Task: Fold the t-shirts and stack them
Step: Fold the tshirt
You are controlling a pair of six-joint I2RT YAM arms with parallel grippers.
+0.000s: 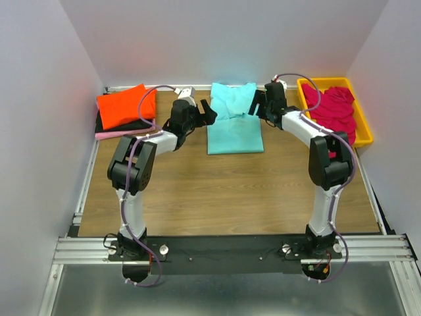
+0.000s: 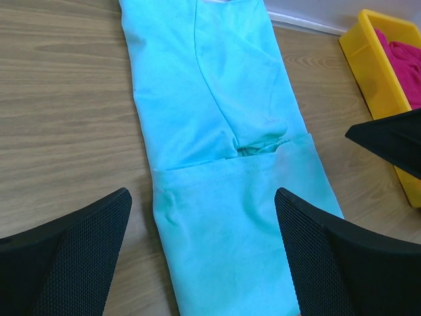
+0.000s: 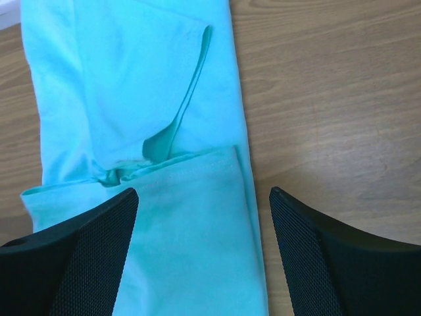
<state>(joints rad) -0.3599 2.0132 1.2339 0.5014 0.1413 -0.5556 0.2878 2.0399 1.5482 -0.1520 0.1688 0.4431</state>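
Counter (image 1: 230, 191): one shirt in work, one stack built, more waiting.

Turquoise t-shirt (image 1: 233, 125) lies at the middle of the far edge. It is part-folded: sleeves are turned in to make a narrow strip and the hem end is lapped over the body. I judge at least one more fold is needed, then the move to the stack.

Yellow tray (image 1: 363, 125) in the far right corner holds crumpled magenta shirts (image 1: 335, 108), not yet folded.

The stack in the far left corner has the orange-red shirt (image 1: 125, 105) on top, black (image 1: 128, 125) under it and pale pink (image 1: 112, 135) at the bottom.

Left claw (image 1: 207, 112) is at the turquoise shirt's left edge, spread wide, gripping nothing. Right claw (image 1: 258, 105) is at the shirt's right edge, also spread wide and empty. Neither touches the cloth.
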